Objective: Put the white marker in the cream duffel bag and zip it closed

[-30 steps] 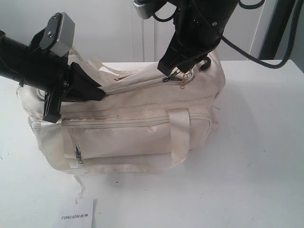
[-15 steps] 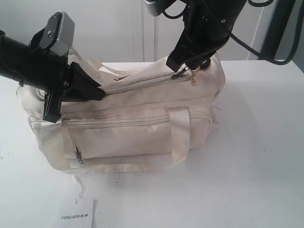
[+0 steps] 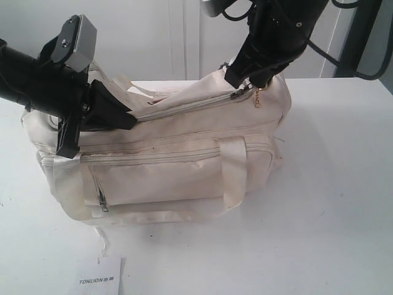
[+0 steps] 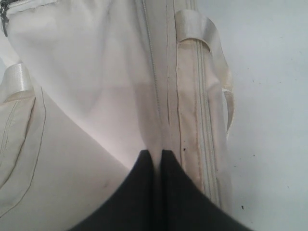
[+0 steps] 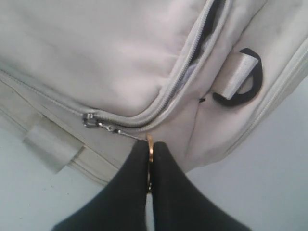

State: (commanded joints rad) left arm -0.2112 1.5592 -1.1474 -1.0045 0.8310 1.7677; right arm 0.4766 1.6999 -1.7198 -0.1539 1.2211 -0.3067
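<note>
Cream duffel bag (image 3: 172,166) lengthwise left-right | left tool (image 4: 155,153) pinched shut on it | right tool (image 5: 150,143) clamped on zip pull (image 5: 115,129)

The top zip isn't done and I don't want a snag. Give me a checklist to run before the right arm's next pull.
1. Pull grip: right gripper shut on the zipper pull: ok.
2. Brace: left gripper shut on the top fabric of the cream duffel bag: ok.
3. Top zip fully closed: not ok; a dark gap shows along the track.
4. The white marker inside the bag: cannot tell; it is not in view.
5. The strap handle clear of the zip track: ok.
</note>
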